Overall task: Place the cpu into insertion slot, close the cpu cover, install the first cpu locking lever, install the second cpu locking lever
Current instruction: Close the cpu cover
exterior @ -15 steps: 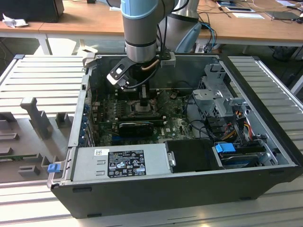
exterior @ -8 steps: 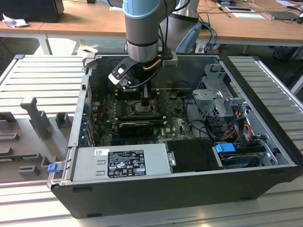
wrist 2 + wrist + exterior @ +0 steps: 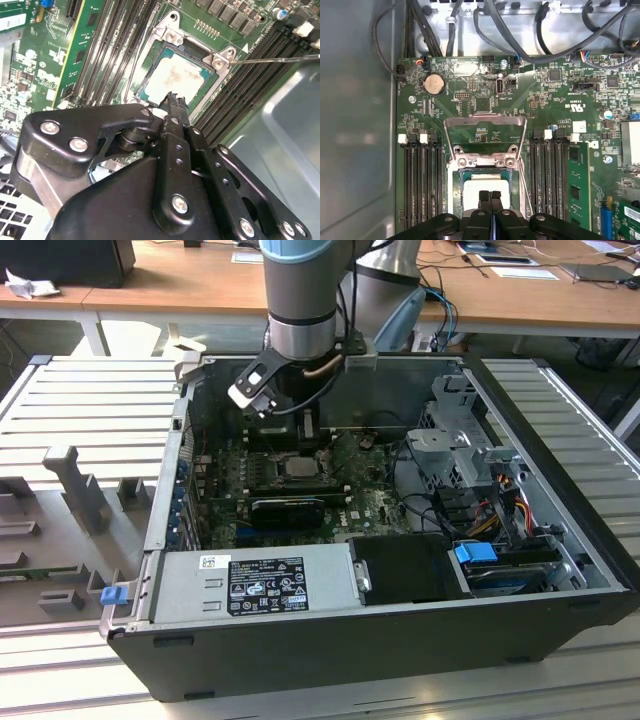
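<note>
The cpu (image 3: pixel 485 186), a pale square chip, lies in the insertion slot (image 3: pixel 455 185) on the green motherboard; the exterior view shows it at the case's middle (image 3: pixel 297 469). The cpu cover (image 3: pixel 485 120), a silver frame with a large window, stands swung open beside the slot, with green board showing through it. My gripper (image 3: pixel 490 196) is shut with nothing in it, its black fingertips (image 3: pixel 172 99) just above the chip's (image 3: pixel 175 75) near edge. A thin metal locking lever (image 3: pixel 280 58) sticks out free beside the slot.
Black memory slots (image 3: pixel 420 185) flank the socket on both sides. A long black card (image 3: pixel 290 508) lies in front of it, the power supply (image 3: pixel 260 585) at the case's front, a drive cage (image 3: pixel 460 440) on the exterior view's right. Cables (image 3: pixel 545 30) run beside the drive cage.
</note>
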Robot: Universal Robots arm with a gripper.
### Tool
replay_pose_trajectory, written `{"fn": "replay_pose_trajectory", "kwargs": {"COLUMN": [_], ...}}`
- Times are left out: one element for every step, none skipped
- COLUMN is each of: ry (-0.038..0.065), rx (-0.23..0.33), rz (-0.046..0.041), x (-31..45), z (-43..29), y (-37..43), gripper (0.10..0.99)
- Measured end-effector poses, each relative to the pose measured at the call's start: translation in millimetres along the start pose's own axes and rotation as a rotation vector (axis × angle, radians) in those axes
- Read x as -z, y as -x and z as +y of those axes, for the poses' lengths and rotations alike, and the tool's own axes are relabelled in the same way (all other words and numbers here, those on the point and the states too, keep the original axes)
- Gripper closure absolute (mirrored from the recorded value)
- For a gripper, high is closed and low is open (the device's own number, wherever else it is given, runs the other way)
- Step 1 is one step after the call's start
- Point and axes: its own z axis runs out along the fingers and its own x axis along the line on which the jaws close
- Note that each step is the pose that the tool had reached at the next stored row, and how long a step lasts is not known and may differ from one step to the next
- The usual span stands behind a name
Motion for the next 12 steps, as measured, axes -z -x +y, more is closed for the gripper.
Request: {"fn": "replay_pose_trajectory", "kwargs": {"ry": [0.000,0.000,0.000,0.000,0.000,0.000,0.000,0.000,0.000,0.000,0.000,0.000], "rx": [0.000,0.000,0.000,0.000,0.000,0.000,0.000,0.000,0.000,0.000,0.000,0.000], "rz": [0.0000,0.0000,0.0000,0.0000,0.0001,0.0000,0.0000,0.0000,0.0000,0.0000,0.0000,0.0000], "x": [3.4,5.5,6.5,8.0,9.5,11.0,13.5,15.6,17.8,19.2,20.2,22.0], "z": [0.3,0.5,0.5,0.6,0.8,0.9,1.1,1.2,1.4,1.5,1.6,1.7], "y": [-0.1,-0.2,-0.2,-0.3,-0.3,-0.3,-0.4,-0.5,-0.5,-0.6,-0.6,-0.6], "gripper": [0.980,0.980,0.980,0.980,0.980,0.980,0.980,0.980,0.980,0.980,0.980,0.980]}}
